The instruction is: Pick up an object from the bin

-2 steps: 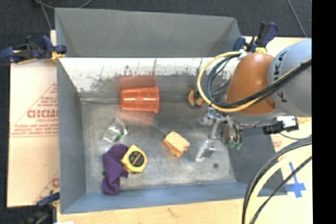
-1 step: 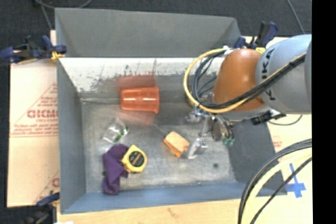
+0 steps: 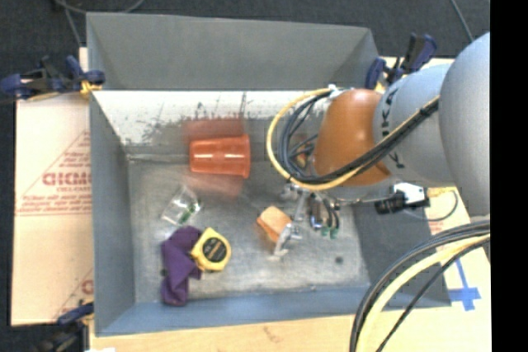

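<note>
Hanging low mid-bin, the gripper sits beside a small orange block; openness cannot be told

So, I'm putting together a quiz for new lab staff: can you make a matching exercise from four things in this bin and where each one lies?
Things:
1. orange plastic cup lying on its side
2. round yellow tape measure
3. crumpled purple cloth
4. small pale-orange block

Places:
A. beside the pincer
B. nearest the front left corner
C. by the far wall of the grey metal bin
D. touching the cloth's right edge

Pairs: 1-C, 2-D, 3-B, 4-A.
</note>
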Action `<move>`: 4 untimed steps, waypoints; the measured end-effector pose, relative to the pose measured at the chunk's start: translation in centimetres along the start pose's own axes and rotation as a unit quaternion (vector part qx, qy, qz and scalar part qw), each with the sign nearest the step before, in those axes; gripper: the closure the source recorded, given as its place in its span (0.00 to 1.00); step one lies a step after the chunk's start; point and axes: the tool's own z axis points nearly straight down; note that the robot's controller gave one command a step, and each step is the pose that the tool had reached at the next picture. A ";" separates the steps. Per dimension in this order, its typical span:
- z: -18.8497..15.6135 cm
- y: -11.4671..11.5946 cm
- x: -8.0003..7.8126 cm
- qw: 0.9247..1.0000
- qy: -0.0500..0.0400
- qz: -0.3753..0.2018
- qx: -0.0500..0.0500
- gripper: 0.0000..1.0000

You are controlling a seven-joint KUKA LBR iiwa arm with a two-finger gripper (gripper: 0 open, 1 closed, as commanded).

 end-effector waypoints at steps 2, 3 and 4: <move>0.2 1.2 1.3 0.999 0.005 0.037 0.004 1.00; -0.1 1.2 1.4 0.999 0.005 0.037 0.003 1.00; -1.4 1.2 1.6 0.999 0.003 0.037 0.002 1.00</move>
